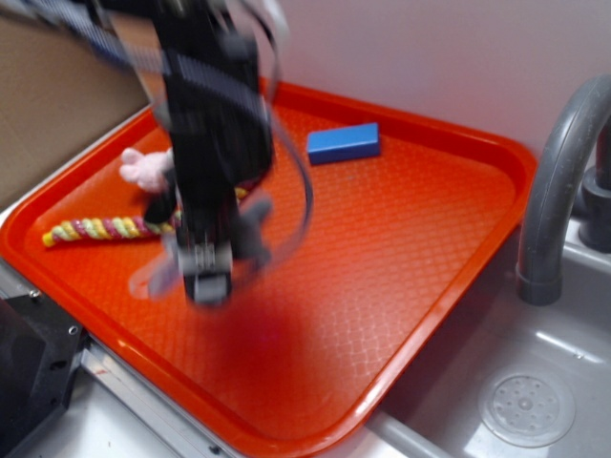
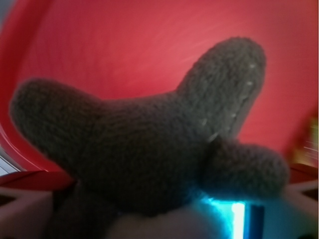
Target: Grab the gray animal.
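Orange tray (image 1: 449, 219) — blue block (image 1: 344, 143), rope (image 1: 105, 229), pink plush (image 1: 145, 168) inside.

Orange tray (image 1: 449, 239) with blue block (image 1: 344, 143), pink plush (image 1: 145, 169), braided rope (image 1: 100, 229); gray faucet (image 1: 558, 181).

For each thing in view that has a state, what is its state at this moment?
gray animal: held at the gripper, apparently lifted off the tray
gripper: blurred, appears shut on the gray animal
pink plush animal: lying on the tray, partly hidden
rope toy: lying flat
blue block: lying flat
orange tray: flat beside the sink
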